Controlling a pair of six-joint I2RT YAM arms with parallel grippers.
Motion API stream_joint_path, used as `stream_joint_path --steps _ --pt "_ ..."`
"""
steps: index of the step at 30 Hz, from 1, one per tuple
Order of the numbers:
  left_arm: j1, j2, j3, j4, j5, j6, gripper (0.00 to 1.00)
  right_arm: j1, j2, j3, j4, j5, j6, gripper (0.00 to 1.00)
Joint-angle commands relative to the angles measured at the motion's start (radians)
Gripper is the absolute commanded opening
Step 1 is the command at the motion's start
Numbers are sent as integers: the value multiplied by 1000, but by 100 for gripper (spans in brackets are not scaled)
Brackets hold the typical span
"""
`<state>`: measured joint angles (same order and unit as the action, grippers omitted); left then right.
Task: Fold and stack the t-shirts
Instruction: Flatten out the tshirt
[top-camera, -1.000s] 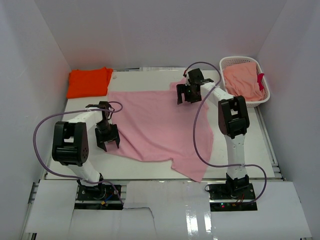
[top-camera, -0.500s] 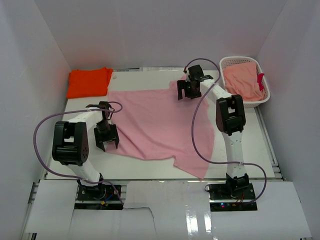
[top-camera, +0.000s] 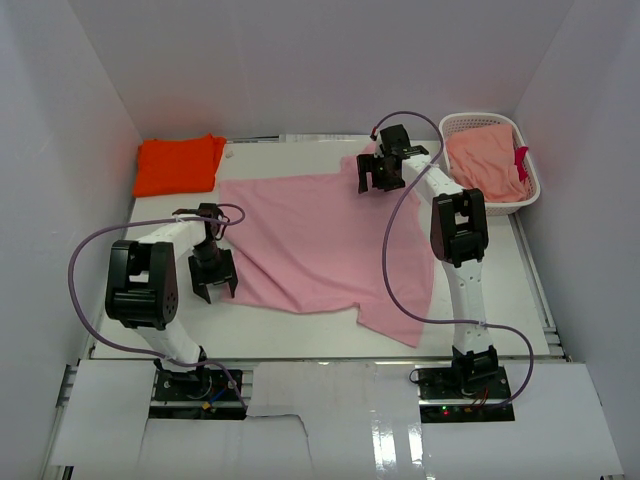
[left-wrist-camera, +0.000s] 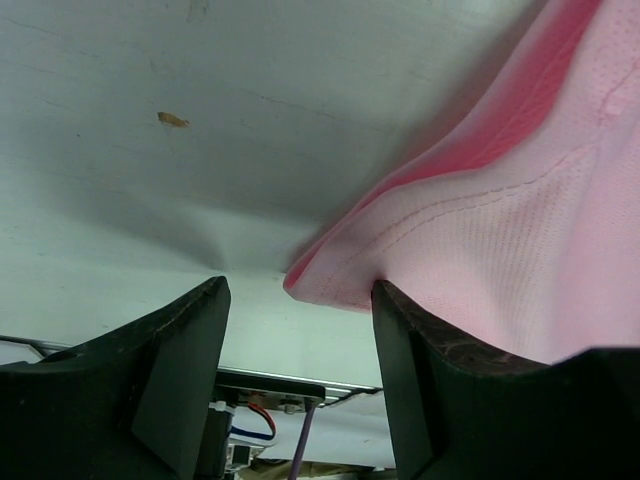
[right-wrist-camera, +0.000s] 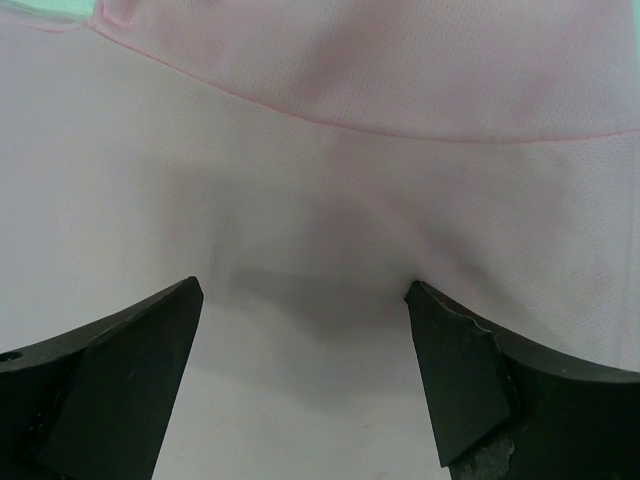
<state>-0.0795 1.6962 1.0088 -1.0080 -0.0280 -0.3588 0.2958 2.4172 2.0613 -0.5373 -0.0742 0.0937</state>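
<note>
Since both arms stand at one shirt, items are listed by size. Item: white bench (top-camera: 510, 300), walled on three sides. Item: pink t-shirt (top-camera: 320, 240), spread flat and unfolded across the middle of the bench, its near right corner lying close to the bench's front edge. Item: orange t-shirt (top-camera: 178, 165), a compact folded block in the far left corner, almost touching the pink one. Item: white lattice basket (top-camera: 478, 116), far right corner, holding a salmon cloth (top-camera: 485, 165). Item: right arm (top-camera: 462, 235), reaching along the shirt's right side, its purple cable (top-camera: 390, 270) looping above the cloth. Item: right pincer (top-camera: 380, 185), jaws spread wide, poised over the shirt's far edge near a seam, gripping nothing. Item: left pincer (top-camera: 216, 292), jaws spread, the shirt's near left corner lying between the fingers (left-wrist-camera: 150, 390) but not clamped. Item: small brown speck (left-wrist-camera: 172, 120) on the bare bench. Hazards, judged: the left jaws may close on only the thin tip of the corner, which could slip free on lifting; the right jaws face flat cloth with no raised fold and may skid or gather a bunch; uneven lifting would skew the fold; the hanging cable might snag and drag the fabric. Obstructions: the right arm crowds the shirt's right side; basket and orange t-shirt sit clear of the fold.
</note>
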Motion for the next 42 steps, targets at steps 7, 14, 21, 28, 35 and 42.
stream_joint_path --steps 7,14,21,28,35,42 --pt "3 14 11 20 -23 -6 40 -4 20 3 -33 -4 -8 90" --pt "3 19 7 19 -21 -5 32 -4 28 11 -33 -6 -11 90" --pt "3 8 4 2 -55 -25 7 -7 40 33 -35 -6 -11 90" --pt "3 16 -9 -14 -52 -52 4 -20 56 62 -35 -4 -5 90" --pt "3 0 -21 -17 -41 -65 5 -43 71 88 -35 -9 6 90" --pt "3 3 -26 -17 -33 -66 5 -52 88 118 -38 -19 3 90"
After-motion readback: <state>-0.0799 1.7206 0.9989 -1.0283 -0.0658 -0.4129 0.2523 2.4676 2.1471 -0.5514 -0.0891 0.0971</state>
